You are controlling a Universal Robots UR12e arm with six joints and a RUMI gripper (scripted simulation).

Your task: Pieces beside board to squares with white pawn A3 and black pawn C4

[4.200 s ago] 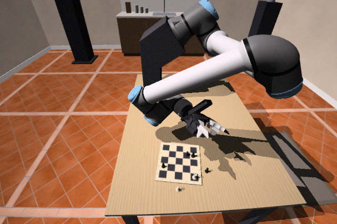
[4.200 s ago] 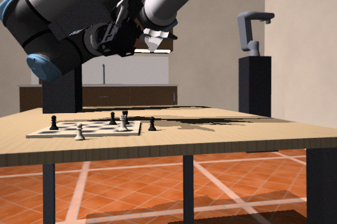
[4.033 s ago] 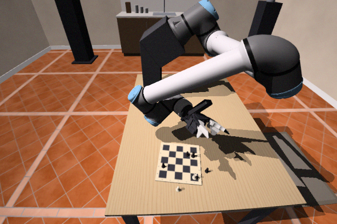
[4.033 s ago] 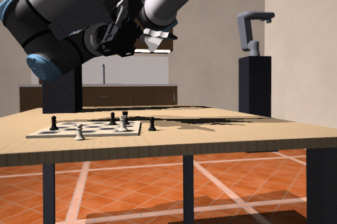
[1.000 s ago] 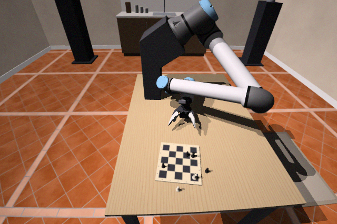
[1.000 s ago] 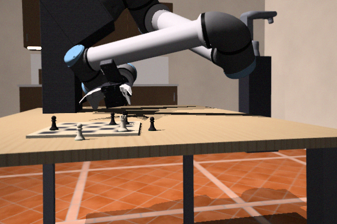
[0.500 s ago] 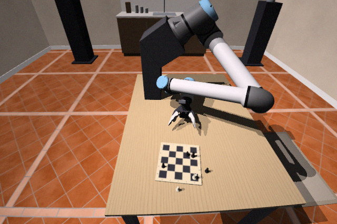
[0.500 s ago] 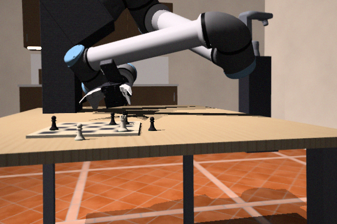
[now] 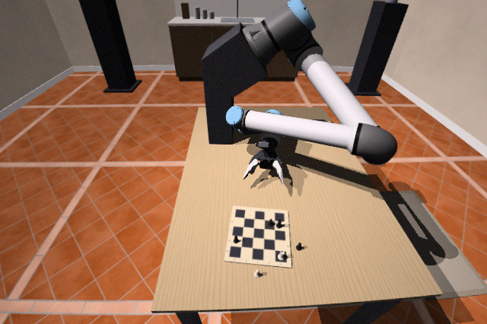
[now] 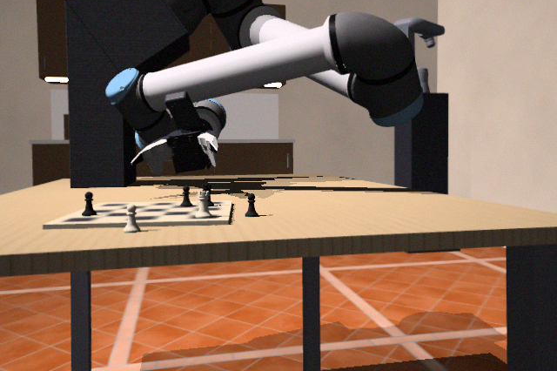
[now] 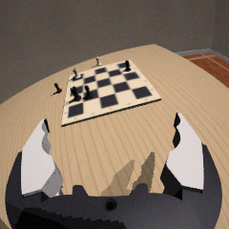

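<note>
A: Where did we find the fingers [image 9: 263, 172]?

B: Spread wide with nothing between them, above the bench [image 9: 354, 233], well short of the board [image 9: 232, 254]

A: And the pawns?

B: We saw the white pawn [image 9: 257, 272] upright on the bench just off the board's near edge, and the black pawn [image 9: 299, 246] upright beside its right edge, both apart from the arm [image 9: 298, 125]

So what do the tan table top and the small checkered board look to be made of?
The tan table top looks like light wood or a wood-look laminate: fine parallel grain lines run along it, and the finish is matt. The small checkered board looks like a thin rigid slab, cream with dark squares; wood or card, I cannot tell which.
</note>
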